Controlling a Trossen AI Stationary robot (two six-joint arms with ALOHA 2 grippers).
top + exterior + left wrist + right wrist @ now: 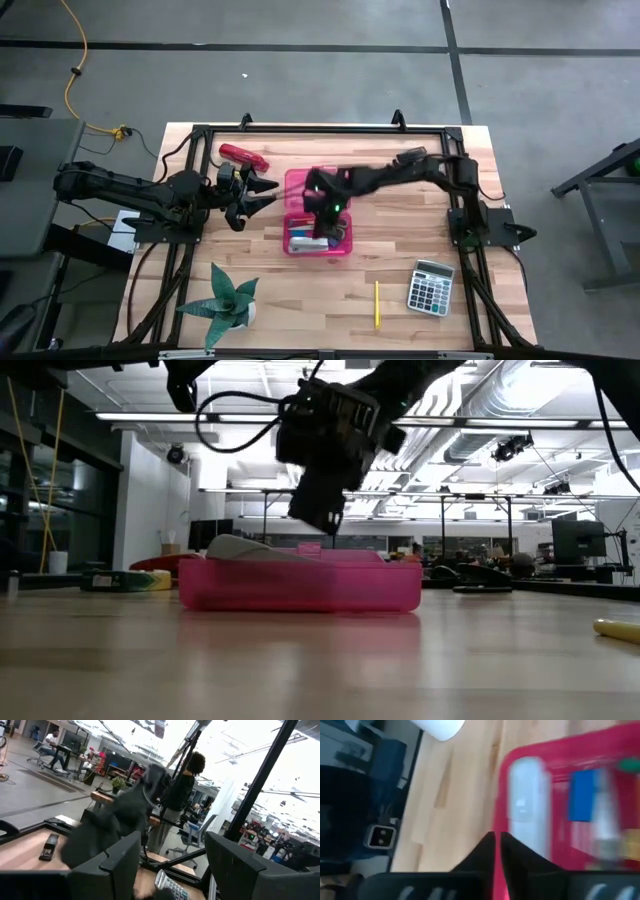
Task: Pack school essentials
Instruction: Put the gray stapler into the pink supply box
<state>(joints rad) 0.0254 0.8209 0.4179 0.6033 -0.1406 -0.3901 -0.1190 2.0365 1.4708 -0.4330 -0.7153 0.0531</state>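
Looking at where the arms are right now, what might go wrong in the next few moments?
The right gripper hangs low over the pink case, fingers shut, and could catch its rim and drag it. The yellow pencil and calculator lie apart by the near edge and may be missed. The left gripper waits open beside the case; the arms could collide.

One pink case (318,226), one calculator (431,286), one yellow pencil (377,304), one plant (226,303), two arms.

2 dark, near-black arms w/ chunky jointed links. Black cables loop off the right arm (340,430); small green light on its wrist. Left gripper (262,192): 2 thick black fingers (117,862), blocky, matte.
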